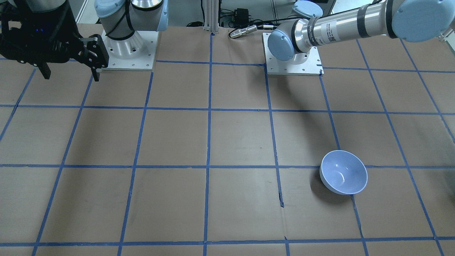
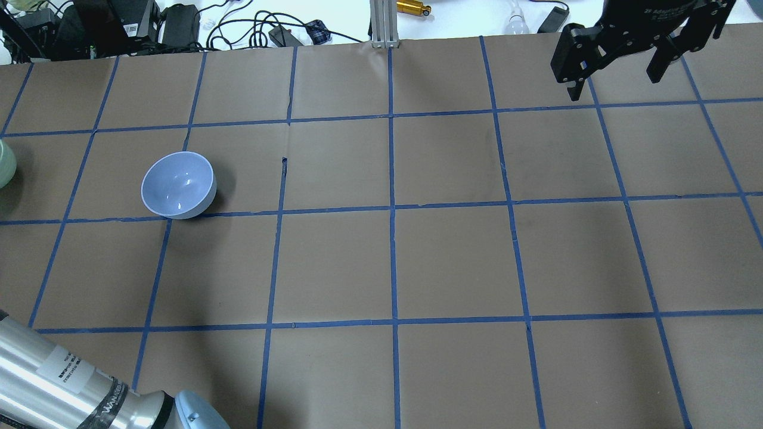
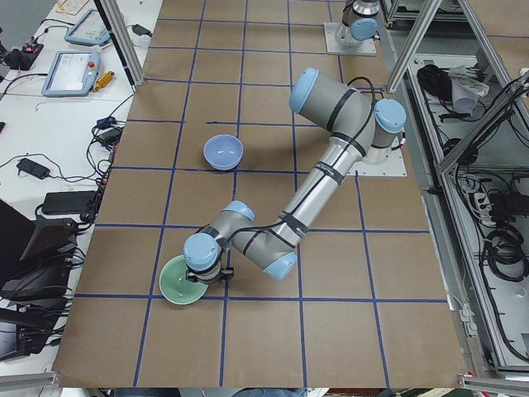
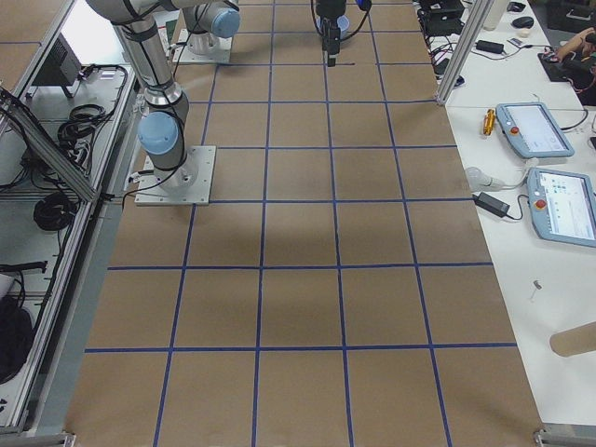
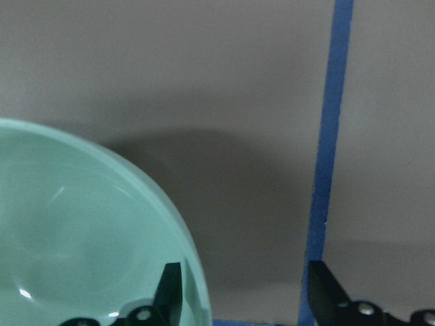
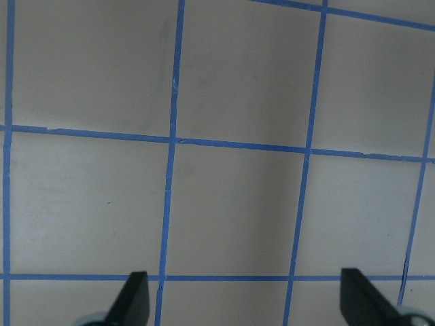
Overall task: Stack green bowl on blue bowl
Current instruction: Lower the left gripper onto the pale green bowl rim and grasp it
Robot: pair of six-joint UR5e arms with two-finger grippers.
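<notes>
The green bowl (image 5: 88, 251) sits upright on the table at the robot's far left; it also shows in the exterior left view (image 3: 182, 289) and as a sliver at the overhead view's left edge (image 2: 5, 164). My left gripper (image 5: 245, 295) is open and low over the bowl's rim, one finger (image 5: 170, 288) inside the bowl and the other outside it. The blue bowl (image 2: 177, 185) stands upright and empty about two grid squares away (image 1: 343, 172) (image 3: 223, 152). My right gripper (image 2: 614, 83) is open and empty, held high over the right side of the table.
The table is brown paper with a blue tape grid (image 2: 391, 208). The left arm's forearm (image 3: 314, 190) stretches low across the table past the blue bowl. Cables and boxes (image 2: 119, 24) lie beyond the far edge. Teach pendants (image 4: 549, 168) rest on a side bench.
</notes>
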